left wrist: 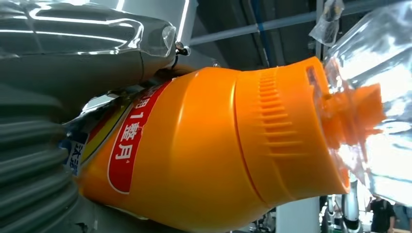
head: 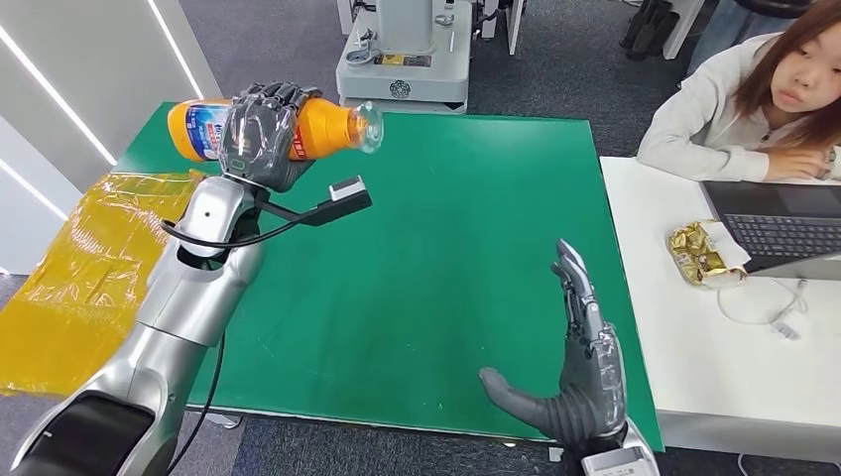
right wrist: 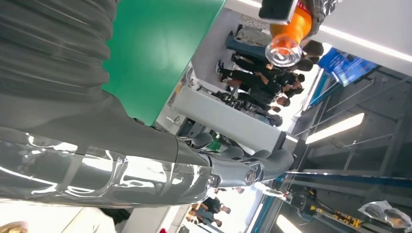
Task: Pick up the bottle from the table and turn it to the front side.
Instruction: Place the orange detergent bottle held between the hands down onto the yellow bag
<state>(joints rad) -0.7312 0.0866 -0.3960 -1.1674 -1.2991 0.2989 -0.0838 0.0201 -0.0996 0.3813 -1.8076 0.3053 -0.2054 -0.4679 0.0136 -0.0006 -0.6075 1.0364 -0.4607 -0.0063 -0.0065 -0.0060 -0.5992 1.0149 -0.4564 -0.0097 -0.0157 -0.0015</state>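
Right hand: the right hand (head: 583, 367) is nearest the camera, high over the near edge of the green desk (head: 456, 248), fingers straight and spread apart, holding nothing.
Left hand: the left hand (head: 260, 134) is raised over the far left part of the desk, fingers wrapped round the middle of the bottle.
Bottle: the orange bottle (head: 273, 127) lies sideways in that hand, clear of the desk; its base sticks out to the hand's left, its neck to the hand's right. In the left wrist view the bottle (left wrist: 204, 150) shows a red label with white characters and a ribbed orange shoulder.
Cap: a clear plastic cap (head: 367, 126) covers the orange spout at the neck end.
Handling: rigid plastic with a smooth, glossy skin, so likely slippery when turned; the weight I cannot judge. The labelled waist looks the safest hold; the clear cap is probably thin and best left alone.
Contents: the wall is opaque, so the fill cannot be told.
Nearby: a yellow plastic sheet (head: 84, 268) lies left of the left arm; a person sits beyond the right hand with a laptop (head: 779, 228).
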